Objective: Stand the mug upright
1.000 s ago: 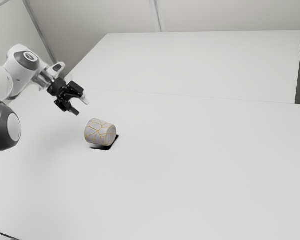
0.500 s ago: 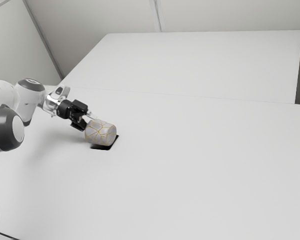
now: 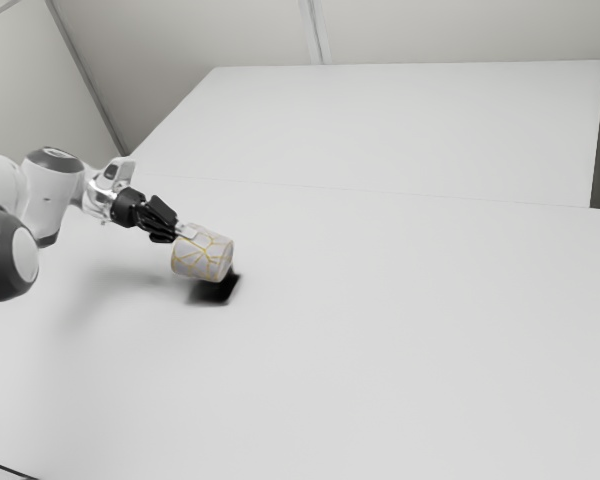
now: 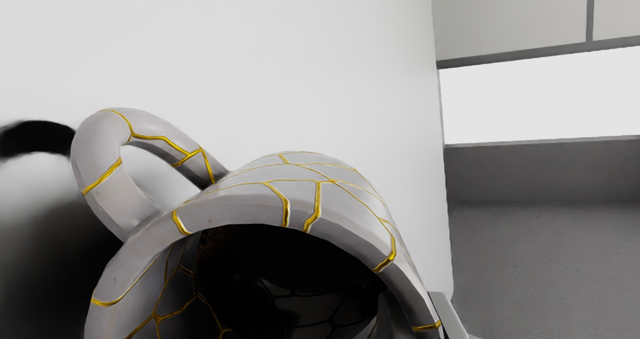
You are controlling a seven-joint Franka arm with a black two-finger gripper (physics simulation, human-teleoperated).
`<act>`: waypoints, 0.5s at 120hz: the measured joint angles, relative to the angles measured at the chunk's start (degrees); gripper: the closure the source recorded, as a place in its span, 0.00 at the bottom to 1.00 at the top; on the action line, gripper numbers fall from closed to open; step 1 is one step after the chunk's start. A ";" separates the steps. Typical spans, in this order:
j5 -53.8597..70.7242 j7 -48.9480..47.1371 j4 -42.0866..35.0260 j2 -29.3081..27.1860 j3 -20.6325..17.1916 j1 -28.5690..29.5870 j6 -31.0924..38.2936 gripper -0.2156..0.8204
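Note:
In the exterior view my gripper (image 3: 188, 232) is at the upper left end of the white mug (image 3: 204, 256) with gold crack lines. The mug lies on its side in the air, a little above its dark shadow. From the wrist view, its open mouth faces my hand, and its handle sticks out to one side. There my gripper (image 4: 417, 314) pinches the wall of the mug (image 4: 300, 199) at the rim, one finger (image 4: 392, 316) inside the mouth and the other (image 4: 448, 316) against the outside.
The white table (image 3: 380, 330) extends far to the exterior view's right. A large white panel or surface (image 3: 410, 130) stands behind it. In the wrist view a grey area (image 4: 545, 239) lies beyond the table's edge.
My hand came down to the mug, and the fingers closed on its rim. Over the last half second the mug rose slightly and tilted a little, and its shadow moved apart from it.

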 joint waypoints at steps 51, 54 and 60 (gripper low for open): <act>40.98 -10.37 -14.41 -21.63 -6.32 -11.66 23.27 0.96; 43.22 -11.38 -15.36 -22.23 -6.65 -11.91 24.78 0.96; 47.52 -13.47 -17.61 -23.42 -7.64 -12.33 27.91 0.96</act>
